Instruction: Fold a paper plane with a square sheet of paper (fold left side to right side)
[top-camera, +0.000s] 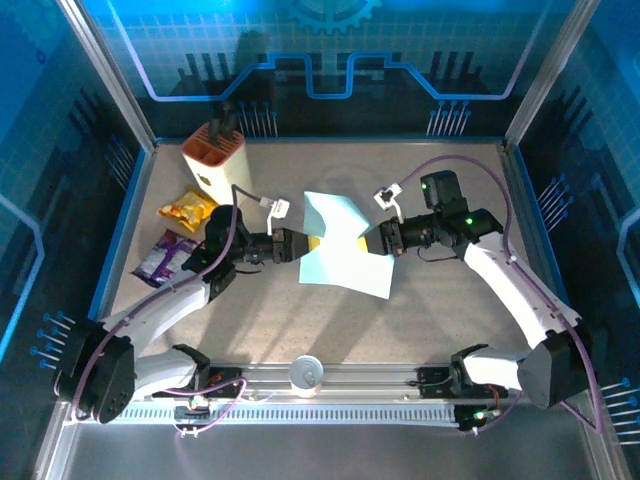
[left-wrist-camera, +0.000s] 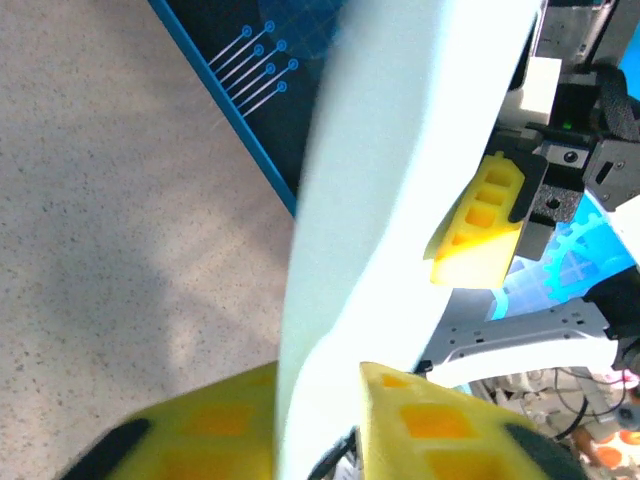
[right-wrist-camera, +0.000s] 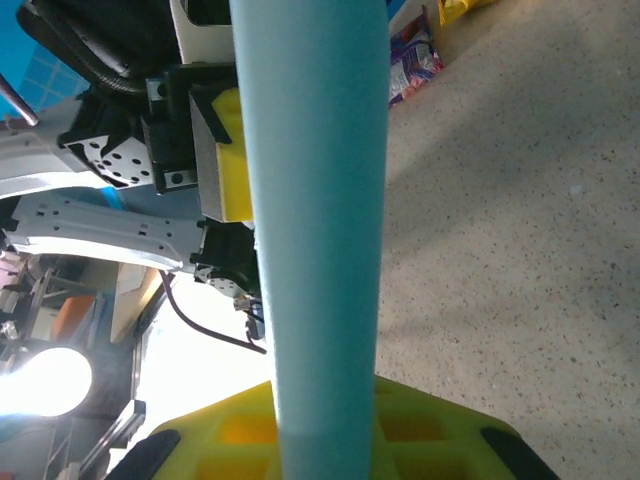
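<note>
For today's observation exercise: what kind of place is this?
Likely a robotics test cell: speckled table enclosed by blue circuit-pattern walls, with the left arm and right arm bolted at its edge.

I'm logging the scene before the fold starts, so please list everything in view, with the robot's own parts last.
square sheet of paper: one, light blue, lifted over the middle of the table, held at two opposite sides
knife block: one, cream with an orange top and dark handles, far left corner of the table
yellow snack packet: one, yellow, left side, just in front of the knife block
purple snack packet: one, purple, left side, nearer than the yellow one
round cap: one, pale grey, on the near rail between the arm bases
table: one, speckled beige, inside blue walls
left gripper: one, yellow fingers, closed on the sheet's left side
right gripper: one, yellow fingers, closed on the sheet's right side
</note>
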